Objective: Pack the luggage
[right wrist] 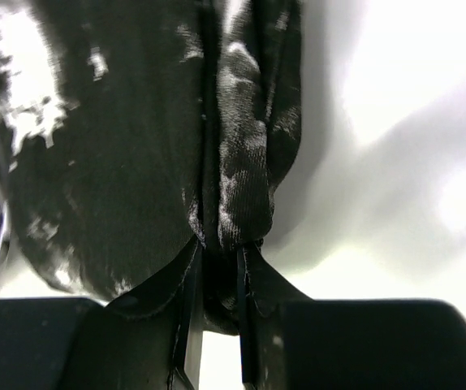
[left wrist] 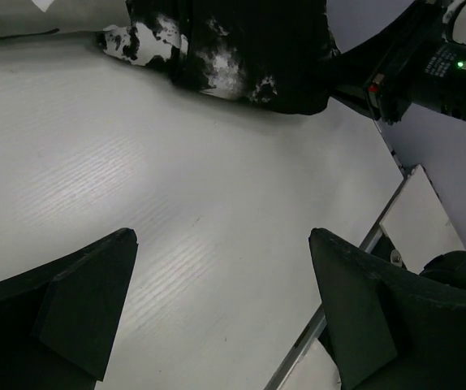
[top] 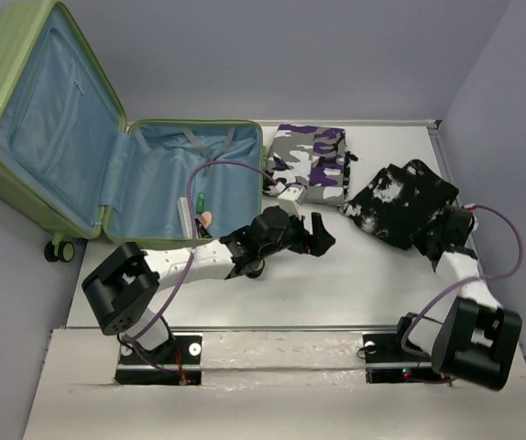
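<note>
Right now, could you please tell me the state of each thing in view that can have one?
luggage: open, lid raised.
left claw: open, empty, over bare table.
right claw: shut on the black-and-white garment.
black-and-white garment: folded fairly flat on the table, pinched at its edge.
camo garment: folded, on the table outside the luggage.

Left arm's stretched low toward the right, left pincer gaping (fingers well apart). Right arm's bent forward, right pincer pinched on dark cloth.
</note>
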Controlling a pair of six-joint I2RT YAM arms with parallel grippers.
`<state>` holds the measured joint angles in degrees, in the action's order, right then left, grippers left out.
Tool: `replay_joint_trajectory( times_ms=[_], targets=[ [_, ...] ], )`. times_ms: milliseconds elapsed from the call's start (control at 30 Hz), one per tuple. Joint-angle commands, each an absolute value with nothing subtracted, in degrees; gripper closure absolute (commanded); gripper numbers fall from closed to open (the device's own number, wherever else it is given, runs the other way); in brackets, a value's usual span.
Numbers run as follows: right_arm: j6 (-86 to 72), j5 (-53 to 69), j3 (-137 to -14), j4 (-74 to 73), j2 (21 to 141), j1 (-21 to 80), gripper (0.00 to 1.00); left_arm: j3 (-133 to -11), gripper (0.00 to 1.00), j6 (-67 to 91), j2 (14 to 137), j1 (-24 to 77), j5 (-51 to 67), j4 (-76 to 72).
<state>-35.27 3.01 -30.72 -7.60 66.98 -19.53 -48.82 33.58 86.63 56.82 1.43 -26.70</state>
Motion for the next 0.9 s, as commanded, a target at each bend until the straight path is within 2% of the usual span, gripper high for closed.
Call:
replay_joint_trajectory(
  times_ms=[0, 133, 167, 233, 300, 367, 633, 867],
  targets=[
    [-35.07, 9.12, -28.21, -16.75, 52.79, -19.86, 0.84, -53.08, 0.01, 35.42, 89.38, 58.44, 2.11, -28.04],
    [-34.36, 10.54, -29.35, -25.65, 44.93, -19.86, 0.57, -55.37, 0.01, 37.27, 93.95, 59.24, 0.79, -27.16],
    [-34.97, 11.33, -29.36, -26.71, 43.69, -19.86, 0.34, -57.02, 0.01, 38.48, 96.30, 59.24, 0.62, -26.46],
    [-35.85, 13.62, -29.27, -27.59, 40.88, -19.86, 0.13, -58.70, 0.01, 39.63, 98.60, 59.24, 0.70, -25.67],
    [-35.34, 11.27, -29.79, -28.03, 40.34, -19.86, 0.05, -61.16, 0.01, 41.65, 101.85, 59.33, 0.62, -25.49],
    [-34.02, 10.72, -32.24, -28.56, 41.48, -19.86, 0.00, -62.75, 0.01, 43.75, 104.92, 59.33, -1.56, -25.58],
    [-33.66, 13.08, -38.40, -25.06, 45.52, -19.86, 0.00, -74.78, 0.01, 49.91, 116.62, 59.33, -8.60, -24.53],
    [-31.91, 13.19, -41.30, -23.82, 46.58, -19.86, 0.00, -88.58, 0.01, 52.99, 129.88, 59.33, -13.26, -16.46]
  ],
)
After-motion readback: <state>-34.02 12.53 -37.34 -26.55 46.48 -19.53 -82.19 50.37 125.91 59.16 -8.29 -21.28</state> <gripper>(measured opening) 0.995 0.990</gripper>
